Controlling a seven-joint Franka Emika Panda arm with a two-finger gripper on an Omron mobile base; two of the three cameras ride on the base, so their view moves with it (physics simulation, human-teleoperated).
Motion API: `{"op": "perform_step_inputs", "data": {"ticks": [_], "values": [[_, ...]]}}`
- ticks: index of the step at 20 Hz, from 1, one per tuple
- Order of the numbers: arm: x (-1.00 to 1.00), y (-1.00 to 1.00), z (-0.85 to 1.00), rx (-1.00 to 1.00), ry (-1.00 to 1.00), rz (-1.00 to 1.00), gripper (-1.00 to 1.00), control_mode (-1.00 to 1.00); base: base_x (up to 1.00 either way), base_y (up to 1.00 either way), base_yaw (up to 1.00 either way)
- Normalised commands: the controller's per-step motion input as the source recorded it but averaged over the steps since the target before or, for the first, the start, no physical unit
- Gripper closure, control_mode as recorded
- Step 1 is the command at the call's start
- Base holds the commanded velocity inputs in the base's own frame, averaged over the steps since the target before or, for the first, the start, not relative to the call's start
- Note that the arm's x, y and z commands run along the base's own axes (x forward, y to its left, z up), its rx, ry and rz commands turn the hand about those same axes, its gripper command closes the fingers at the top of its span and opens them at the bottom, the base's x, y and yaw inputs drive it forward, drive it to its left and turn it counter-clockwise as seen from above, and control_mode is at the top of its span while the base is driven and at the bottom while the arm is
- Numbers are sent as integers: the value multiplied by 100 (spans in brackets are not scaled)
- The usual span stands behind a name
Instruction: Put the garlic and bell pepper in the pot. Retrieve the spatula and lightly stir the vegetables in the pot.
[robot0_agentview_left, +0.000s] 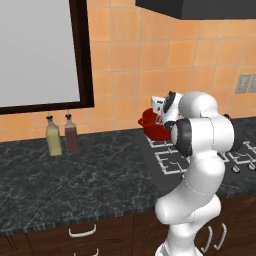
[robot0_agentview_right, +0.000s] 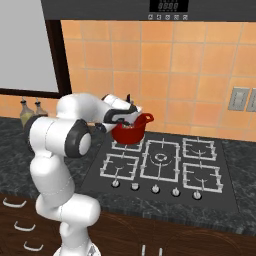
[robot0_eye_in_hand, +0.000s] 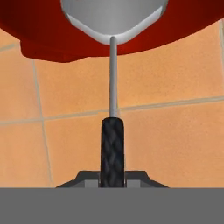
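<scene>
Your white arm's 2-finger gripper (robot0_eye_in_hand: 112, 183) is clamped tight on the dark textured handle of the slim spatula (robot0_eye_in_hand: 113, 109), whose thin grey shaft runs straight away from the hand to a flat silver-grey head at the round, deep red cooking pot (robot0_agentview_right: 129, 131). That pot stands on the rear left burner of the black stovetop (robot0_agentview_right: 165, 162) with its 5 grey grates, just in front of the orange tiled wall (robot0_agentview_right: 175, 70). To your left, 2 glass bottles (robot0_agentview_left: 62, 135), 1 yellowish and 1 dark red, stand side by side on the dark marbled counter (robot0_agentview_left: 75, 180), well apart from the pot.
</scene>
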Motion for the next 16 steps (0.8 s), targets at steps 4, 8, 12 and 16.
{"op": "perform_step_inputs", "data": {"ticks": [4,8,12,16], "values": [[24,0,-41,3,22,4,100,-100,0,0,0],[8,2,-98,0,9,0,100,-100,0,0,0],[9,6,-100,0,-1,0,100,-100,0,0,0],[40,2,-100,0,-5,-6,100,-100,0,0,0]]}}
